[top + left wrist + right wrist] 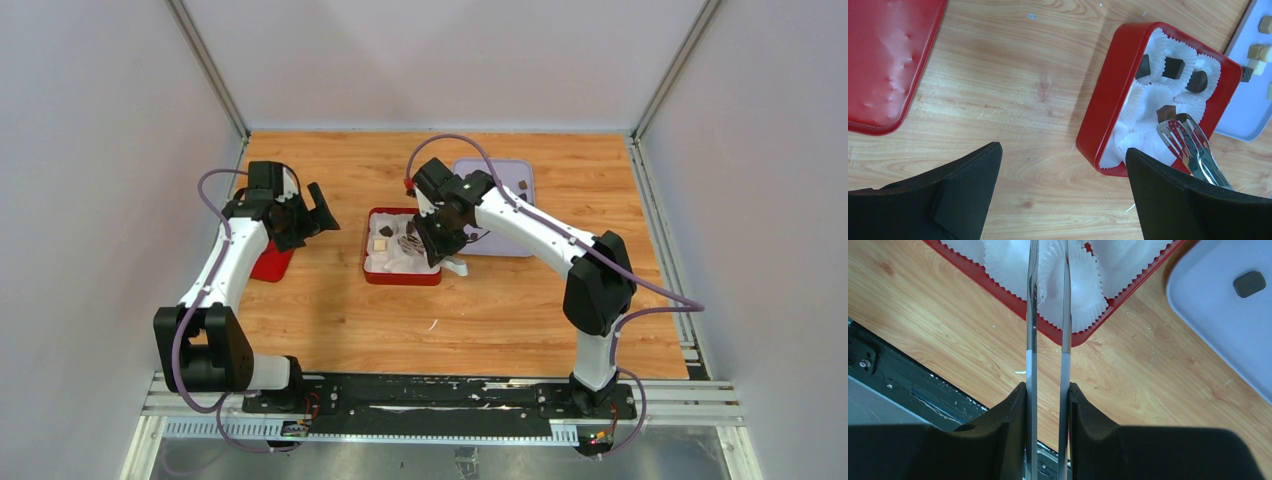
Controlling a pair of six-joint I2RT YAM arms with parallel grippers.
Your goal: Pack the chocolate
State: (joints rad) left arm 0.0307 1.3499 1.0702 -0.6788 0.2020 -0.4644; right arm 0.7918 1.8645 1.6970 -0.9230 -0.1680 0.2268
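Note:
The red box (pixel 400 279) sits mid-table, lined with white paper cups (pixel 1073 290). In the left wrist view it (pixel 1103 100) holds three dark chocolate pieces (pixel 1173 67) and a mid-brown piece (pixel 1166 113). My right gripper (pixel 435 235) is over the box, shut on metal tongs (pixel 1031 315). The tongs' slotted tips (pixel 1188 142) are right at the mid-brown piece; I cannot tell whether they grip it. More chocolate (pixel 1258 50) lies on the lavender tray (pixel 505 175), with one dark piece (pixel 1249 283) in the right wrist view. My left gripper (pixel 318 215) is open and empty, left of the box.
The red lid (pixel 268 265) lies at the left, under my left arm, and also shows in the left wrist view (pixel 888 65). The tray lies just right of and behind the box. The black base rail (pixel 430 392) runs along the near edge.

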